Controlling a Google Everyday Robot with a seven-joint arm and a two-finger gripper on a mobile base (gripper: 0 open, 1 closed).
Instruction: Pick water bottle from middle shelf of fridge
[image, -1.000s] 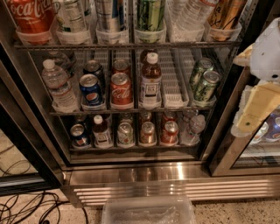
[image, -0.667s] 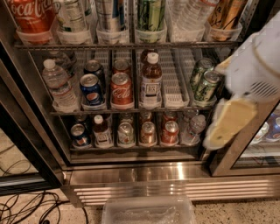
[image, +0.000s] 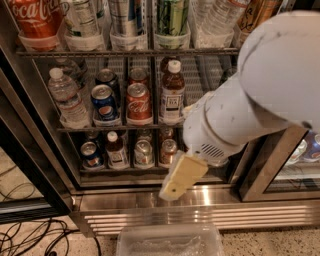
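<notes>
The water bottle, clear and ribbed with a white cap, stands upright at the left end of the middle shelf of the fridge. My gripper is the cream-coloured end of the big white arm. It hangs in front of the lower shelf and the steel base, well to the right of the water bottle and below it. It holds nothing that I can see. The arm hides the right part of the middle shelf.
On the middle shelf, to the right of the water bottle, stand a Pepsi can, a Coca-Cola can and a brown-drink bottle. Cans and a small bottle fill the lower shelf. A clear plastic bin and cables lie on the floor. The open door frame is at the left.
The arm has swung in from the right edge toward the left and down. It now covers the green cans and the right side of the middle shelf. The bottles and cans have not moved.
</notes>
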